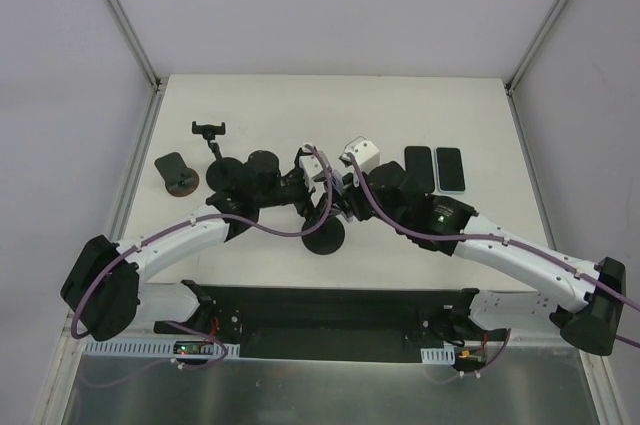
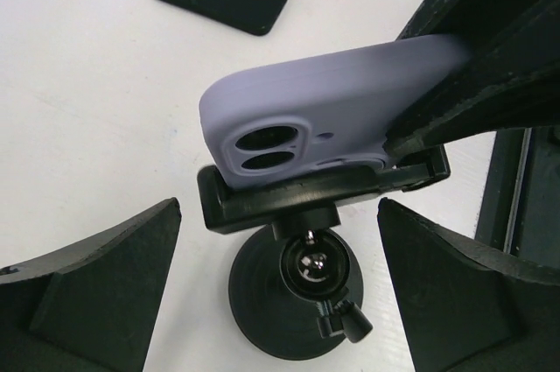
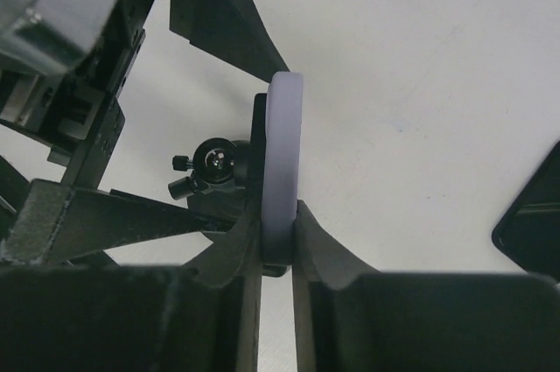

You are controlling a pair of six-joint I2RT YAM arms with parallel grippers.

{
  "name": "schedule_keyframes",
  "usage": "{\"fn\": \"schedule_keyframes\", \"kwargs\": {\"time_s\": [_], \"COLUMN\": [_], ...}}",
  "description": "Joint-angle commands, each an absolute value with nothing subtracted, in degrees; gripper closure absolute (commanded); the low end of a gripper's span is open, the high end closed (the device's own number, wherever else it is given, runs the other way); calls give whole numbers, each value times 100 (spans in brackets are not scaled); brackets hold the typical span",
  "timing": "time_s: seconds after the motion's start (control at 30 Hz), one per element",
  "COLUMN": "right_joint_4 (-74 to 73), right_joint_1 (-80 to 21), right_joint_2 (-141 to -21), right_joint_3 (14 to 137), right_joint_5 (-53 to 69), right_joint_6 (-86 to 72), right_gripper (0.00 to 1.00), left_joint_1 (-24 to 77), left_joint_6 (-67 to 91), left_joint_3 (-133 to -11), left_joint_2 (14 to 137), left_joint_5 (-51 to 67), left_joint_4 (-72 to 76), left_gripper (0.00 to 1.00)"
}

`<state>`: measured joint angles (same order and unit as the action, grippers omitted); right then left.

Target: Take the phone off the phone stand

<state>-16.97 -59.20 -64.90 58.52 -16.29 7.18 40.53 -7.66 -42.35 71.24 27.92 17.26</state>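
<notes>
Phone: a phone in a lavender silicone case (image 2: 332,101) sits in the clamp of the stand, camera lenses at one end, its long edge resting in the cradle.
Stand: a black phone stand with a round base and ball joint (image 2: 262,311) stands near the middle of the white tabletop (image 1: 300,105), slightly toward the near side; its clamp bar grips the lower edge of the phone.
Right gripper: the right gripper (image 3: 278,219) is closed narrowly on the phone, one black finger pressed on each face of the lavender case, at the end away from the lenses.
Left gripper: the left gripper (image 2: 278,210) has its fingers spread wide, one on each side of the stand, and neither touches the stand or the phone.
Flat phones: a black phone (image 1: 418,167) and a phone with a light blue edge (image 1: 450,167) lie side by side on the table, to the right of the stand and farther back.
Other stands: a second black stand with an empty clamp (image 1: 210,130) and a stand on a brown round base (image 1: 177,177) stand well to the left.
</notes>
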Motion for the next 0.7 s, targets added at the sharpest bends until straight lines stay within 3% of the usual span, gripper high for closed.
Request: {"fn": "schedule_keyframes", "kwargs": {"time_s": [0.0, 0.1, 0.37, 0.57, 0.67], "right_joint_4": [-1389, -1389, -1292, -1169, -1082], "right_joint_1": [-5968, -5985, -6047, -6091, -6100], "right_joint_2": [-6390, -6346, -6416, -6442, -6451], "right_joint_3": [5818, 5801, 5748, 5704, 5669], "right_joint_5": [-1942, -2004, -2118, -2250, -2346], "right_joint_6": [598, 545, 431, 369, 334], "right_gripper": [91, 99, 99, 99, 96], "left_joint_1": [4096, 4131, 4403, 4544, 4605], "left_joint_6": [-905, -940, -1081, -1134, -1195], "left_joint_3": [-4043, -3973, -3911, -3885, -3876], "left_joint_2": [6847, 6785, 6820, 6812, 6829], "left_joint_5": [2506, 2312, 1741, 1547, 1547], "left_joint_4": [2355, 2434, 2443, 2470, 2479], "left_gripper": [6, 8, 24, 45, 65]}}
